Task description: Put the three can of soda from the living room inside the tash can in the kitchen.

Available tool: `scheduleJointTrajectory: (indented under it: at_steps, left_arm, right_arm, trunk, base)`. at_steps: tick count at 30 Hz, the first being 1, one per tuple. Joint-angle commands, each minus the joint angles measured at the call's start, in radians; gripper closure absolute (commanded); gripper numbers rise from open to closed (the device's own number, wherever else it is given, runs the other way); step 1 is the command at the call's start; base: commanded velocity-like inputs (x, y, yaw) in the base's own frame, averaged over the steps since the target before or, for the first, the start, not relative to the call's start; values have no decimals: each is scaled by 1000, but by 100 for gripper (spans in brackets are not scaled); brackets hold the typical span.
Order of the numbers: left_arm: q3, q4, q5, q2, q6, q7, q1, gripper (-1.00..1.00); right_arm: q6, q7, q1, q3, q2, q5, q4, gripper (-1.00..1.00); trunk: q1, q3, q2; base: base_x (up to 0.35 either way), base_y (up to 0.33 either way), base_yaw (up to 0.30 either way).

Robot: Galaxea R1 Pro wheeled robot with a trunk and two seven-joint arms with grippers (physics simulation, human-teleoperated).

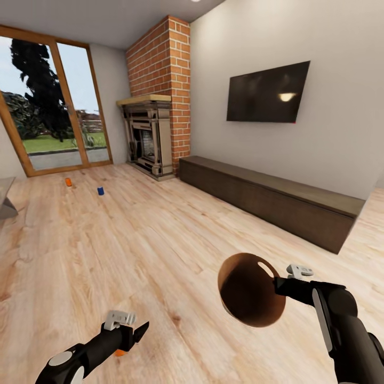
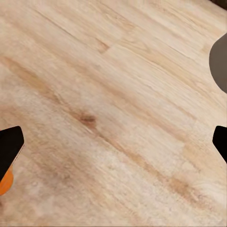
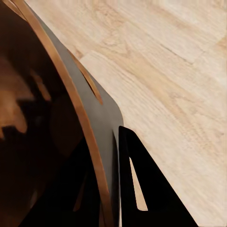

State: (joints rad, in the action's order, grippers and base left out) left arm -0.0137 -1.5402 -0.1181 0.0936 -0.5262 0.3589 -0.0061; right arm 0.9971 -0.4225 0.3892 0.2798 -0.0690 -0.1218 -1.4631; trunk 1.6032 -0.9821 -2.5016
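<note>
The brown tash can [image 1: 246, 292] hangs roughly upright above the wood floor, its dark mouth facing up. My right gripper [image 1: 277, 286] is shut on its rim, one finger inside and one outside; the wrist view shows the rim [image 3: 71, 94] pinched between the fingers [image 3: 142, 189]. Far off near the glass doors stand an orange can of soda [image 1: 68, 182] and a dark blue one [image 1: 100, 190]. My left gripper [image 1: 136, 328] hovers low over the floor, open and holding nothing. An orange bit [image 1: 120, 352], partly hidden, peeks out beside its finger [image 2: 9, 144].
A brick fireplace [image 1: 152, 133] stands at the back, and a long dark low cabinet [image 1: 266, 197] runs along the right wall under a TV [image 1: 266, 92]. A grey table corner [image 1: 5, 200] shows at the left edge. Wood-framed glass doors [image 1: 53, 106] fill the back left.
</note>
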Motion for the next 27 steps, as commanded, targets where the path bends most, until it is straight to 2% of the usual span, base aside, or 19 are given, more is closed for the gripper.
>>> scheduleJointTrajectory:
  at_steps: [1, 7, 17, 22, 27]
  left_arm:
    - [0, 0, 0, 0, 0, 0, 0, -100]
    - [1, 0, 0, 0, 0, -1, 0, -100]
    - [1, 0, 0, -1, 0, -2, 0, -100]
    - [1, 0, 0, 0, 0, -2, 0, -100]
    - [1, 0, 0, 0, 0, -2, 0, -100]
  right_arm:
    - [22, -7, 0, 0, -1, 25, 0, 100]
    - [41, -7, 0, 1, -2, 25, 0, 100]
    - [43, -7, 0, 1, -2, 27, 0, 100]
    - [44, -7, 0, 0, -2, 25, 0, 100]
    - [44, -7, 0, 0, -2, 25, 0, 100]
  trunk:
    - [0, 0, 0]
    - [0, 0, 0]
    - [0, 0, 0]
    - [0, 0, 0]
    - [0, 0, 0]
  base:
    - [331, 0, 0]
    - [178, 0, 53]
    - [10, 0, 217]
    - [28, 0, 38]
    - [254, 0, 5]
